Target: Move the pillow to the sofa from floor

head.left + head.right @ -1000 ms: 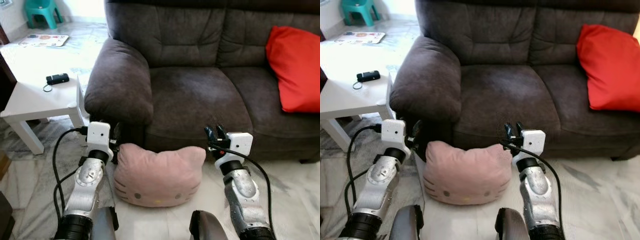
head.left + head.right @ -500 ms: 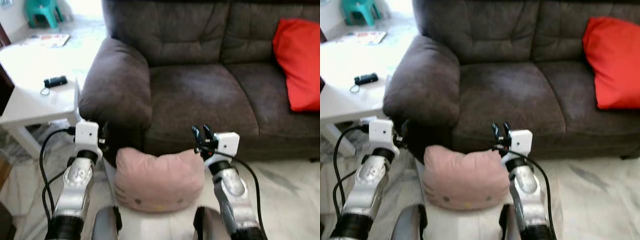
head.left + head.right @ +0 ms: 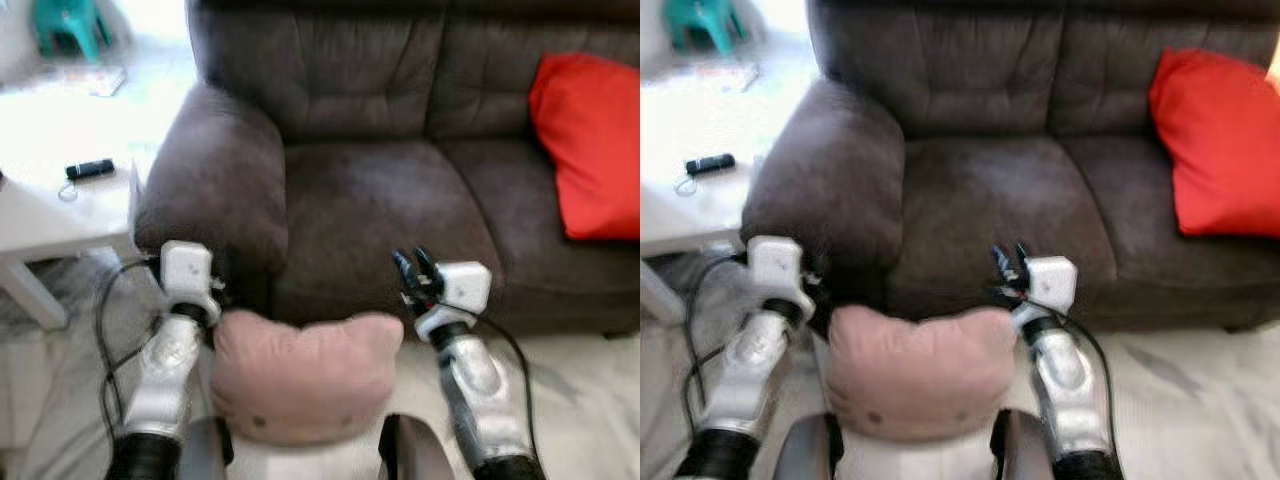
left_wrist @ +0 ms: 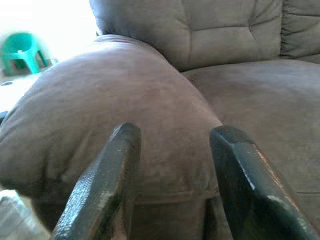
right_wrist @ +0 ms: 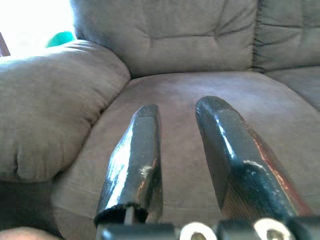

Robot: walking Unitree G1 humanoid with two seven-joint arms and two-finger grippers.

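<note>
The pink cat-face plush pillow [image 3: 303, 380] sits at the dark brown fabric sofa's [image 3: 390, 200] front edge between the left end effector [image 4: 170, 165] and right end effector [image 3: 411, 268], both parted, gripping nothing.

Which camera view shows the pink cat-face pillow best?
The left eye view: the pink cat-face pillow sits whole between both arms. The right eye view shows it equally. The right wrist view catches a pink sliver at one corner.

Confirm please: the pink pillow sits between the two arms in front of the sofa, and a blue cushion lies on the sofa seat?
Not quite. The cushion on the sofa is red, as the left eye view shows. The pink pillow does sit between the two arms.
</note>
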